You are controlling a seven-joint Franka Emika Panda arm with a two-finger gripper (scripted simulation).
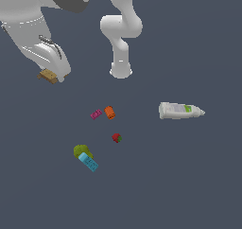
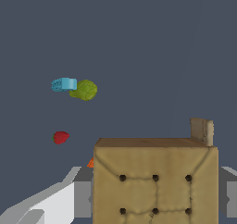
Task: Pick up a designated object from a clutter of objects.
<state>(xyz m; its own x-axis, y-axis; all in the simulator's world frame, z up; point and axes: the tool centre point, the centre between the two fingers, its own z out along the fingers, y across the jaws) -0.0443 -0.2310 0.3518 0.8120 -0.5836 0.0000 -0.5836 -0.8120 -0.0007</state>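
My gripper (image 1: 51, 74) is shut on the tan-brown square block (image 1: 47, 75) and holds it up at the exterior view's left, well away from the clutter. In the wrist view the block (image 2: 155, 181) fills the lower middle, showing its dark dots, with grey fingers (image 2: 81, 198) at its sides. The other pieces lie on the dark floor: a magenta brick (image 1: 96, 114), an orange block (image 1: 109, 112), a red strawberry-like piece (image 1: 116, 137), a green lump (image 1: 81, 151) and a light-blue bar (image 1: 89, 162).
A white tube-like bottle (image 1: 179, 110) lies on its side at the exterior view's right. The arm's white base (image 1: 121, 70) stands behind the clutter. The wrist view also shows the blue bar (image 2: 64, 84), green lump (image 2: 84, 90) and strawberry piece (image 2: 60, 137).
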